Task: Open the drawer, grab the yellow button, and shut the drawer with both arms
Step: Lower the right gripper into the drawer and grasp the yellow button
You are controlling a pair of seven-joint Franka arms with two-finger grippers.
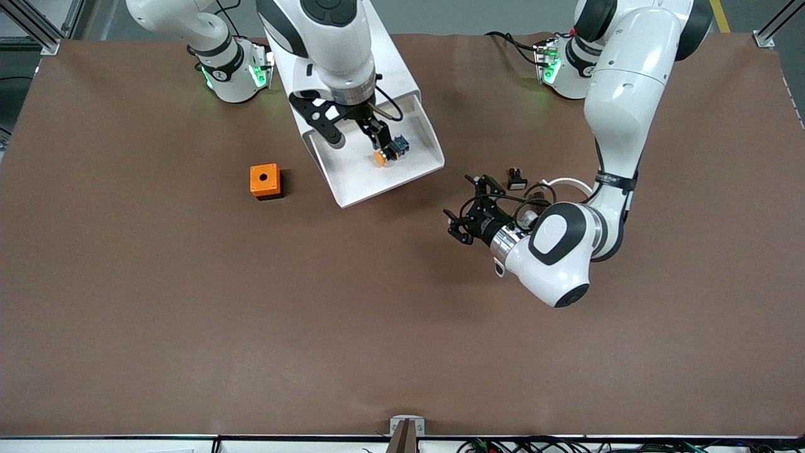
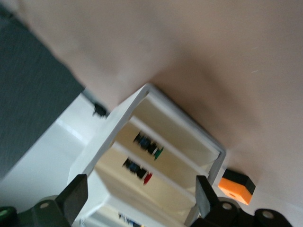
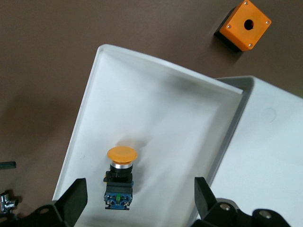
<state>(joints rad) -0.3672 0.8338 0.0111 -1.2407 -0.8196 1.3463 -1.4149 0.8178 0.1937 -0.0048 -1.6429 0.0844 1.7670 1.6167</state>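
Note:
The drawer (image 1: 352, 182) stands pulled out of the white cabinet (image 1: 393, 69) toward the front camera. In its tray lies the button (image 1: 390, 151), with an orange cap, a black middle and a blue rear block. My right gripper (image 1: 357, 137) hangs open just above the tray, and the button (image 3: 118, 177) lies below its spread fingers (image 3: 71, 201), untouched. My left gripper (image 1: 465, 207) is open and empty, well above the table toward the left arm's end, facing the cabinet (image 2: 113, 127).
An orange box with a hole (image 1: 265, 180) sits on the brown table beside the drawer, toward the right arm's end. A small black switch (image 1: 516, 179) lies close to my left wrist. The lower drawers (image 2: 161, 142) hold other small parts.

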